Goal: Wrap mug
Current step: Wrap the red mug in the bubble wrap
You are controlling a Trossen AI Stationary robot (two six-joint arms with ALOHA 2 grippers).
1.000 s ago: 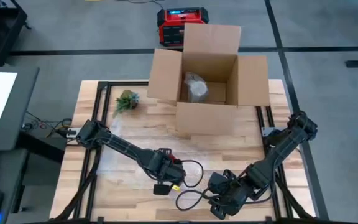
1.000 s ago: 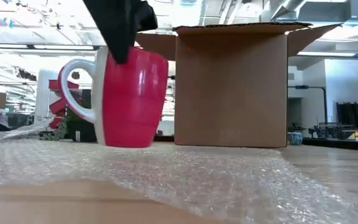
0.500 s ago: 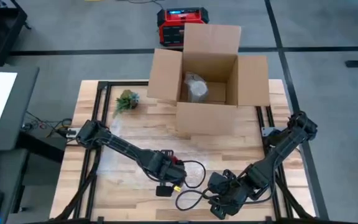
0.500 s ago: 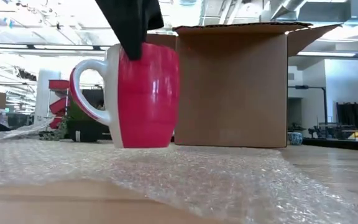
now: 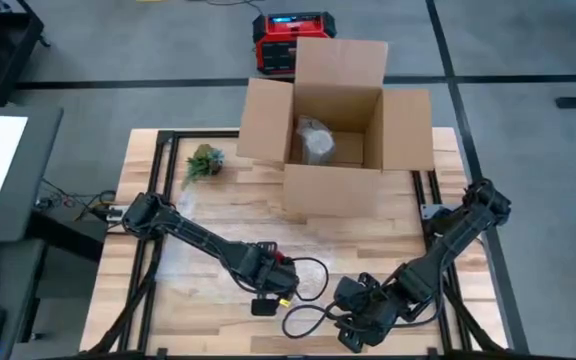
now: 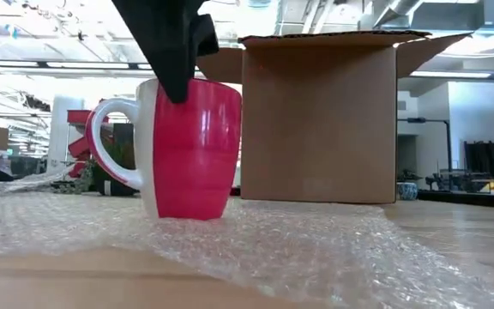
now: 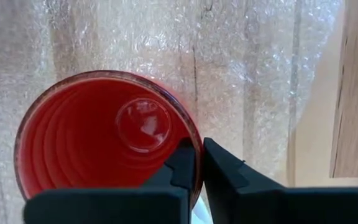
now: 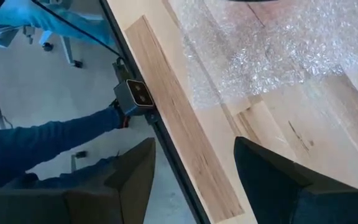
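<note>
Pinching the rim of the red mug (image 6: 189,148), the left gripper (image 7: 197,163) holds it upright on the bubble wrap (image 6: 316,249) near the table's front edge, while the right gripper (image 8: 194,165) waits wide open beside it.

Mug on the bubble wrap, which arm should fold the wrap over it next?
Right, probably. The left claw is shut on the mug rim, steadying it upright on the wrap. The right claw is open and empty at the near table edge, beside the wrap.
</note>
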